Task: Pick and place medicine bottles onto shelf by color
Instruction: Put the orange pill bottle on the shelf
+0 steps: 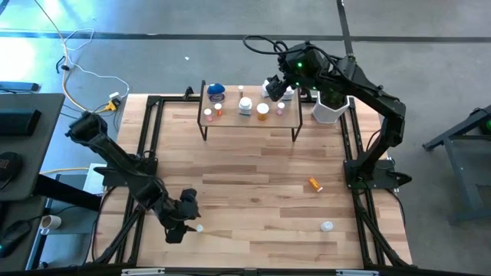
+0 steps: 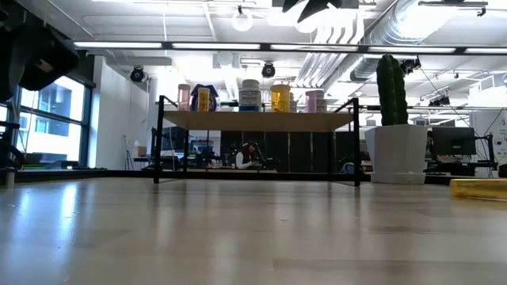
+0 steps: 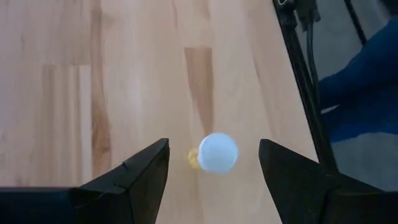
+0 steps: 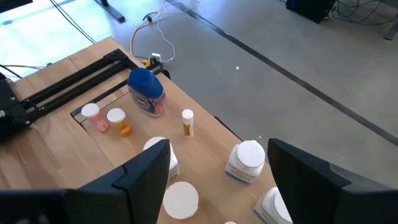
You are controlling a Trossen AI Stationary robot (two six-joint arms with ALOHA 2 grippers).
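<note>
— Where's your left gripper (image 3: 214, 165)?

— Low over the near-left part of the table (image 1: 253, 172). My wrist view shows its fingers spread, with a small white-capped bottle (image 3: 217, 152) between them; nothing is pinched.

— And the right gripper (image 4: 217, 162)?

— I've got it above the right end of the shelf (image 1: 249, 120), fingers spread and empty. Beneath it I see white-lidded bottles, and farther along a blue-lidded jar (image 4: 146, 91), a small yellow vial (image 4: 187, 122) and two pinkish and orange ones.

— Anything off the shelf?

— An orange bottle (image 1: 315, 184) lies on its side at the table's right, and a white bottle (image 1: 327, 226) sits nearer the front edge. The white pot (image 1: 330, 107) with the plant stands just beside the shelf's right end
</note>
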